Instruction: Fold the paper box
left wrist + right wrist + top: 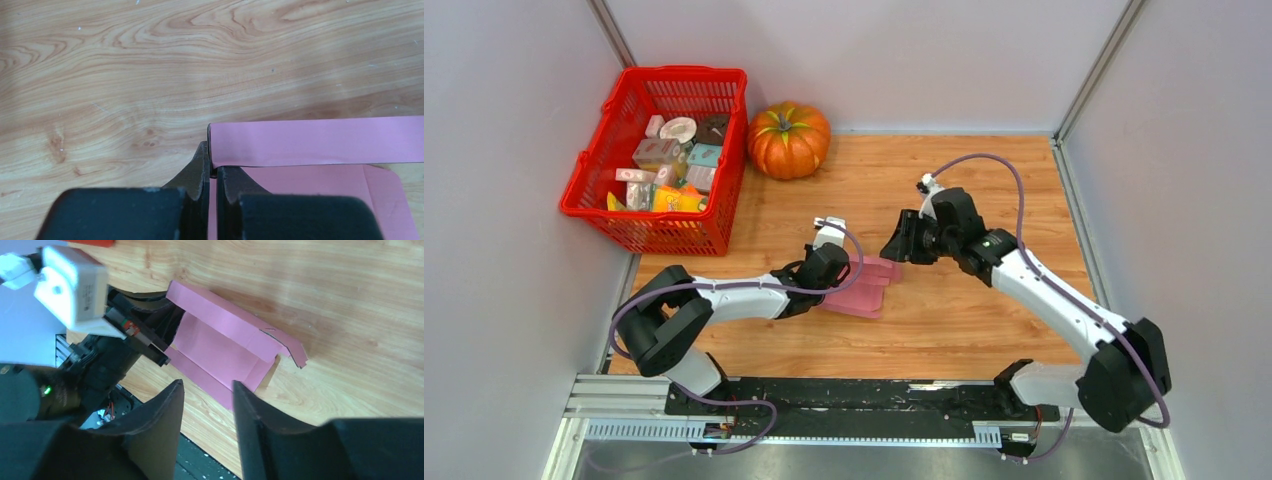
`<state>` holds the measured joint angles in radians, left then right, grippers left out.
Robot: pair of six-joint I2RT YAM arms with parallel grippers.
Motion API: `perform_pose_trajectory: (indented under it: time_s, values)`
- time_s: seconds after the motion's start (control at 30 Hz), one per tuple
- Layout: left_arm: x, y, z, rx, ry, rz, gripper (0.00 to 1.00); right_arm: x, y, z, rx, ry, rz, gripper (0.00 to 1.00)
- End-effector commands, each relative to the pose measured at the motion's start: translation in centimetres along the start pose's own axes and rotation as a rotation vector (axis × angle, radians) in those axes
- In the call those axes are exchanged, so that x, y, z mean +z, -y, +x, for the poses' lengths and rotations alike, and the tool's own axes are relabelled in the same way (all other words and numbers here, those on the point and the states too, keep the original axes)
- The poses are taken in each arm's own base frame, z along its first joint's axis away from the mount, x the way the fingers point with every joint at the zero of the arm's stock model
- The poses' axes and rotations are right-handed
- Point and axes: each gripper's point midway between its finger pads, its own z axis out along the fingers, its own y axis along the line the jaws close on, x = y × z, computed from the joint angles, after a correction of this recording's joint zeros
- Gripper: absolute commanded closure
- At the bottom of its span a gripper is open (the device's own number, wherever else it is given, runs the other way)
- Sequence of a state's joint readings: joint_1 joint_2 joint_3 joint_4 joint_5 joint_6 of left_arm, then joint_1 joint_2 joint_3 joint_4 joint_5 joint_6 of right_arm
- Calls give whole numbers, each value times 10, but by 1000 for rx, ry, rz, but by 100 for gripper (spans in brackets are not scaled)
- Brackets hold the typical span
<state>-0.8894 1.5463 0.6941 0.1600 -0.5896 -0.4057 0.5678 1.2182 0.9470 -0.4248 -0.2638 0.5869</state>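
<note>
The paper box lies half-formed on the wooden table, near the table's middle and just ahead of my left arm. Its floor panel is flat, one long wall is raised, the opposite strip sits lower, and a curved tab hangs loose at one end (my right wrist view shows this best).

My left gripper is closed on the end of the raised wall, with only a thin edge of card between the pads. That is my first worry: the grip is small and set at a corner. If I twist or drag that arm, I expect the card to crease off its score line or slip free, and the wall would likely sag back.

My right gripper hangs beside the box's other end with its fingers apart and nothing between them. If I push a flap from there, the whole sheet could pivot around the left pinch or skate across the smooth wood instead of folding. If I come down off target, I could flatten the standing wall or bend the loose tab.

The two wrists are also near each other, so a careless approach could knock them together. The pumpkin and red basket are well apart, so I see no risk from them.
</note>
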Motion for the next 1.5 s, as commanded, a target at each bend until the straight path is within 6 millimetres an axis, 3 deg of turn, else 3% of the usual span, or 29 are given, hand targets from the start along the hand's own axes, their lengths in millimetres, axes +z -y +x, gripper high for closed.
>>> perform_pose_trajectory:
  time_s: [0.0, 0.17, 0.3, 0.57, 0.73, 1.0, 1.3, 1.4, 1.47]
  values:
    - [-1, 6, -7, 29, -30, 20, 100, 21, 12, 13, -22, -118, 43, 59]
    - [0, 6, -5, -1, -32, 5, 100, 36, 24, 10, -21, -92, 84, 57]
    - [-1, 6, -8, -24, -22, 4, 100, 44, 20, 10, 8, -75, 47, 55]
    - [-3, 7, -2, -47, -35, 20, 100, 57, 25, 5, 177, -15, 50, 53]
    - [-4, 5, 6, -61, -43, 16, 100, 68, 31, 13, 280, -29, 11, 56]
    - [-5, 3, 1, -60, -27, 12, 100, 80, 19, 7, 405, -11, -105, 60]
    - [-3, 6, 5, -76, -35, 20, 100, 89, 25, 8, 467, 10, -112, 76]
    - [-4, 4, 6, -82, -33, 15, 100, 90, 33, 10, 432, 21, -84, 92]
    - [-5, 2, 4, -87, -26, 5, 100, 88, 37, 9, 365, 40, -65, 94]
